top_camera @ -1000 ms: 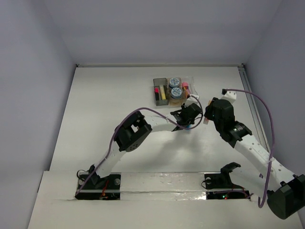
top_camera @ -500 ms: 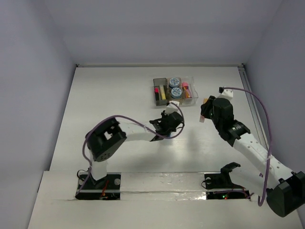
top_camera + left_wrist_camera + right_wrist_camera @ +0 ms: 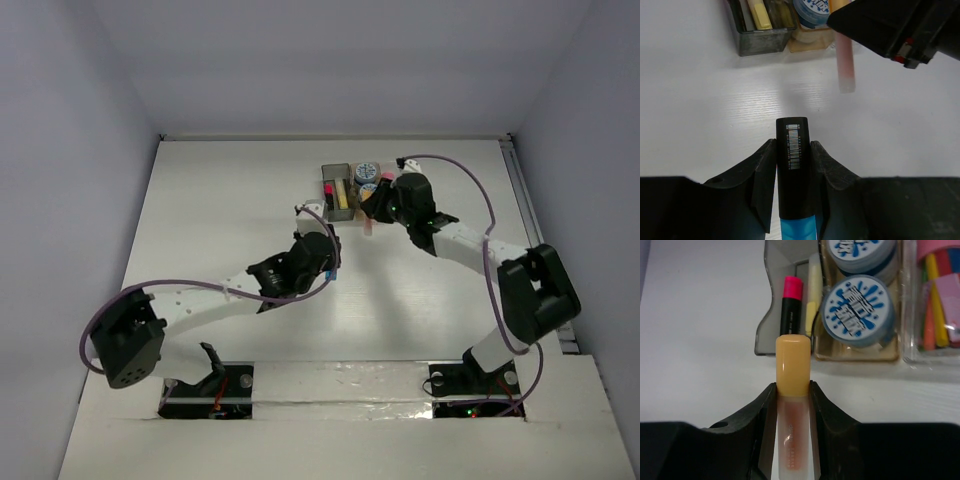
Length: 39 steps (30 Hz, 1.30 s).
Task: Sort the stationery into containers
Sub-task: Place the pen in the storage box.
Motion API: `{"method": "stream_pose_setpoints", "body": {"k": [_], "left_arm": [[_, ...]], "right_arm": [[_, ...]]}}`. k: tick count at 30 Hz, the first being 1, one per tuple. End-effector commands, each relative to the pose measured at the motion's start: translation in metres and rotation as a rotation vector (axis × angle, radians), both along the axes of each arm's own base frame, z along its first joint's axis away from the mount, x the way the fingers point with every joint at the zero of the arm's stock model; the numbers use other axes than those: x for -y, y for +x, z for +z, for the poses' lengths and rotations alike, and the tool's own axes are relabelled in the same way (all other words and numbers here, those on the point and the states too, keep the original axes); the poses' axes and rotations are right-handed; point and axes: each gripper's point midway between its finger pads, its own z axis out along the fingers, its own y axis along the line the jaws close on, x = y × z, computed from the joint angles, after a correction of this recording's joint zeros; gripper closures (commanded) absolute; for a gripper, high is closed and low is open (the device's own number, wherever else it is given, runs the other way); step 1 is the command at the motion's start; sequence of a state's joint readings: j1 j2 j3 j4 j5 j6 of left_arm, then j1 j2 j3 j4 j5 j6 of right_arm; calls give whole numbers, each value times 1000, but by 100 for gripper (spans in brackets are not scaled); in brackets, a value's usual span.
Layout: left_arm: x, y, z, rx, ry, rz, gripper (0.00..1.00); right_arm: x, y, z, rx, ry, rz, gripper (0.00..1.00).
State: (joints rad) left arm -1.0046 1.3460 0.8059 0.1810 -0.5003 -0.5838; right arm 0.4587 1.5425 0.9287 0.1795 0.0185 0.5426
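Blue highlighter (image 3: 793, 170), black end forward, clamped in left jaws over bare table (image 3: 715, 115), short of bins. Dark grey bin (image 3: 766, 342): pink-black highlighter (image 3: 790, 305), yellow highlighter (image 3: 813, 285). Amber bin (image 3: 855, 355): two patterned discs (image 3: 858, 310). Clear bin (image 3: 907, 357): coloured bits (image 3: 935, 305). Right jaws grip orange-capped tube (image 3: 792, 385) just before grey bin.

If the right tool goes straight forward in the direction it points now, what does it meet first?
Most likely the dark grey bin, at its near wall, with the pink-black highlighter just behind. The orange-capped tube in the right tool would arrive first. Height above the bin is unclear.
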Motion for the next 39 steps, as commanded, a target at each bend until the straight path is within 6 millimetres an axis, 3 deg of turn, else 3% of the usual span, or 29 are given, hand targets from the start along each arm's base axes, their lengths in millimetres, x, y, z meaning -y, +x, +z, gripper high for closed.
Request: {"method": "stream_pose_setpoints", "body": {"k": [1,7,8,10,11,13,18,19,20,22,24,28,31,33,34,36,39], "left_arm": [[-18,3,18,20,-61,38,100],[-47,16,36,47,-110,76,100],[-50,18,38,50,-114,79,100],[-54,22,45,62,-121,85,100],[-58,26,47,69,-116,97,100],[-60,31,52,80,-113,107,100],[-65,51,62,109,-116,127,100],[-63,52,63,110,-114,122,100],[-63,56,65,114,-115,125,100],[-61,64,70,125,-110,125,100],[-60,71,69,123,-96,131,100],[-52,87,81,155,-109,131,100],[-40,105,83,156,-102,127,100],[-31,123,82,159,-86,132,100],[-31,130,81,159,-81,141,100],[-22,141,79,159,-69,133,100],[-10,168,74,161,-61,136,100]], "right_arm": [[-45,30,54,153,125,86,82],[-59,69,64,189,122,60,79],[-62,75,50,168,108,60,79],[-64,83,43,158,97,49,78],[-66,88,46,164,98,49,76],[-70,95,29,131,85,48,73],[-70,105,18,109,70,21,52],[-70,106,19,113,67,23,49],[-71,106,21,117,66,27,35],[-72,107,33,136,64,39,32],[-71,106,44,154,65,42,19],[-62,92,87,235,81,42,17],[-43,68,118,297,93,12,25],[-26,45,132,324,100,-11,67],[-18,38,135,329,107,-34,81],[-7,22,136,335,116,-54,97],[15,-9,127,322,136,-93,97]]}}
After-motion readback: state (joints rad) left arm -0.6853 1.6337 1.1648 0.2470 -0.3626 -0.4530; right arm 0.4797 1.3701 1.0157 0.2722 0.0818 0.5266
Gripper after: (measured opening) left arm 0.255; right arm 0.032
